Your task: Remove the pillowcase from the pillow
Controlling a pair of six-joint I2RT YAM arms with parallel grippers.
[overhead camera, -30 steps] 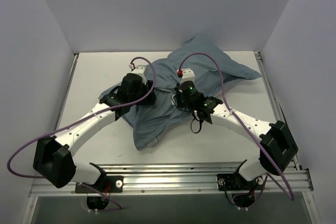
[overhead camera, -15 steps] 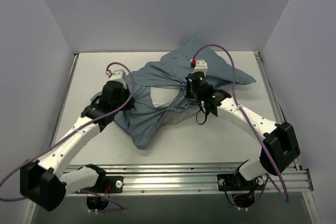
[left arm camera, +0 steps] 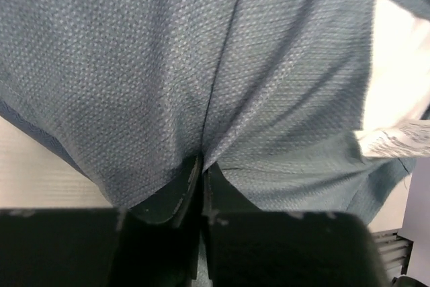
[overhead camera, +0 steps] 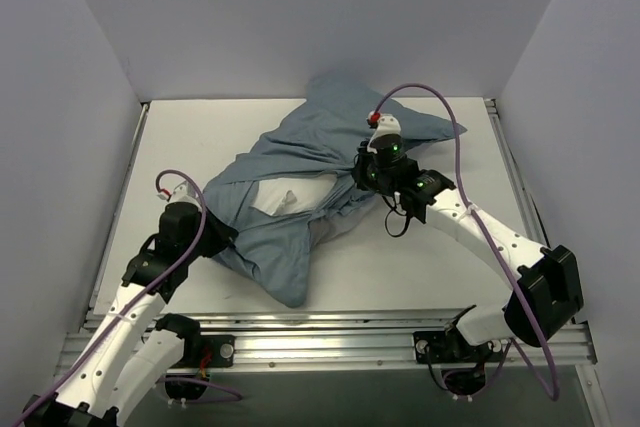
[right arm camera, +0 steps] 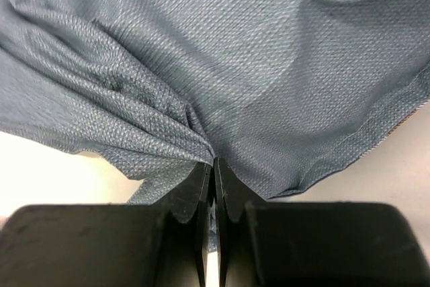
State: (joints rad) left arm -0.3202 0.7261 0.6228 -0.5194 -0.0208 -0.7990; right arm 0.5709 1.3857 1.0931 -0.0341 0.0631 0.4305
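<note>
Pillowcase, dusty blue side out, rumpled at the middle of the table, 2 grips on it: left gripper jaws pinching its near-left edge, right gripper jaws pinching a gathered fold at its right, white pillow showing between them.
</note>
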